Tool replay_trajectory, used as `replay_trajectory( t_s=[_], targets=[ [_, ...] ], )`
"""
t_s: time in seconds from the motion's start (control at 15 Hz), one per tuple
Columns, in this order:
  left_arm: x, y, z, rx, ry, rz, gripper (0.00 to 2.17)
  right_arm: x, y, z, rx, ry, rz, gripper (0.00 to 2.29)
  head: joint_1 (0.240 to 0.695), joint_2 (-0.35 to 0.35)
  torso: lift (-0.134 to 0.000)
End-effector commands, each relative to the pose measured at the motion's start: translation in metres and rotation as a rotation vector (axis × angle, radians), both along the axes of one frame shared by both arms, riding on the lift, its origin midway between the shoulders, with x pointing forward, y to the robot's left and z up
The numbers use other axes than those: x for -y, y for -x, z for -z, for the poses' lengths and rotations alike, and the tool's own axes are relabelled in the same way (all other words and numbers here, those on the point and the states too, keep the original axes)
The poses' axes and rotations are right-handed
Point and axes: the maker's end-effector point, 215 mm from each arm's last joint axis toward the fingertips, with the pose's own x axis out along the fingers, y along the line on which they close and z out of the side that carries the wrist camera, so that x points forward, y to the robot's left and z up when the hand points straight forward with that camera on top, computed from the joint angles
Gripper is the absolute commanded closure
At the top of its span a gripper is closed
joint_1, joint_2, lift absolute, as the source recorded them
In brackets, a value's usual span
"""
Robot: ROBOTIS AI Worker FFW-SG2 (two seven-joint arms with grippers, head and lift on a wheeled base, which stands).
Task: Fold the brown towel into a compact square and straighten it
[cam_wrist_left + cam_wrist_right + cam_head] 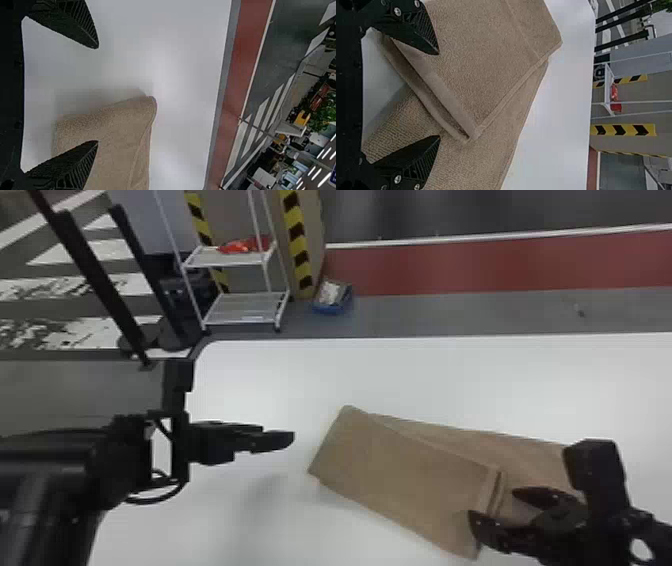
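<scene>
The brown towel (400,475) lies loosely folded, askew on the white worktop (280,375), top flap toward four o'clock, under-layer toward three

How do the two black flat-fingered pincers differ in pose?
The left pincer points rightward, left of the brown cloth towel; the right pincer points leftward, over the towel's right part. In the head view, the left pincer's fingers nearly overlap, while the right pincer's show spread. Both are open.
</scene>
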Motion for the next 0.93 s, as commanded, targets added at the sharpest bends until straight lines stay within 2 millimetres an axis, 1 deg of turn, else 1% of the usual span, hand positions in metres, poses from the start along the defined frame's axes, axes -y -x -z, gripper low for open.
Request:
replay_trajectory(
  t_s=[0.0, 0.27, 0.6, 0.73, 0.87],
  targets=[
    [-0.001, -0.002, 0.002, -0.005, -0.003, 0.001, 0.02, 0.008, -0.008, 0.009, -0.012, 0.011, 0.014, 0.15, 0.695, 0.165, -0.124],
    [0.004, -0.003, 0.002, 0.001, -0.004, 0.011, 0.02, 0.006, -0.015, 0.005, 0.003, 0.009, 0.014, 0.17, 0.695, 0.152, -0.124],
    [0.001, -0.003, 0.004, -0.004, -0.005, 0.007, 0.02, -0.002, -0.023, -0.005, 0.023, -0.003, 0.002, 0.17, 0.695, 0.153, -0.124],
    [0.002, -0.002, 0.005, -0.005, -0.001, 0.008, 0.02, -0.004, -0.025, -0.005, 0.022, 0.002, -0.003, 0.18, 0.695, 0.159, -0.124],
    [0.001, -0.004, 0.005, 0.004, -0.001, 0.008, 0.02, -0.005, -0.026, 0.002, 0.01, 0.009, -0.006, 0.22, 0.695, 0.161, -0.124]
  ],
)
